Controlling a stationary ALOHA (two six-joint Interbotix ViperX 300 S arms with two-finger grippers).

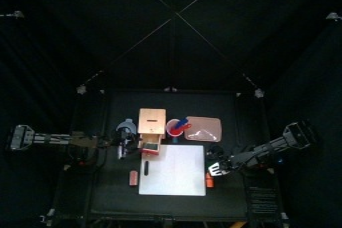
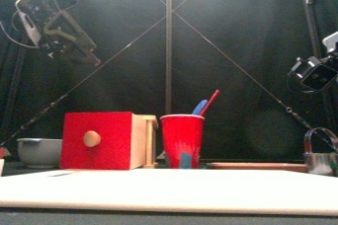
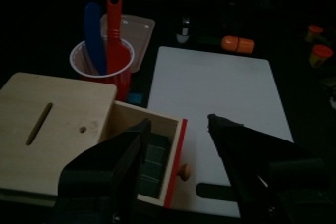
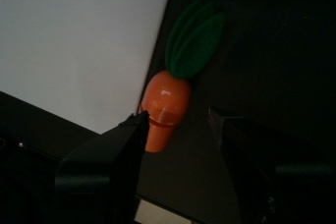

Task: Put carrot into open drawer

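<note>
The carrot [image 4: 167, 112], short and orange with green leaves [image 4: 197, 36], lies on the black table right at the edge of a white board [image 4: 79, 41]. My right gripper [image 4: 178, 138] stands open with one jaw on each side of the carrot's blunt end, and neither jaw presses on it. In the left wrist view the carrot [image 3: 237, 43] is a small orange spot beyond the board. The drawer [image 3: 155, 151] is pulled out of the tan wooden box [image 3: 53, 130], its red front [image 2: 99, 140] facing the table's front. My left gripper [image 3: 178, 164] hangs open just above the drawer.
A red cup [image 3: 105, 63] holding a red and a blue utensil stands beside the box. A bowl [image 2: 40, 151] sits at the far left. The white board [image 1: 181, 170] covers the front middle of the table. A small reddish piece [image 1: 134, 177] lies left of it.
</note>
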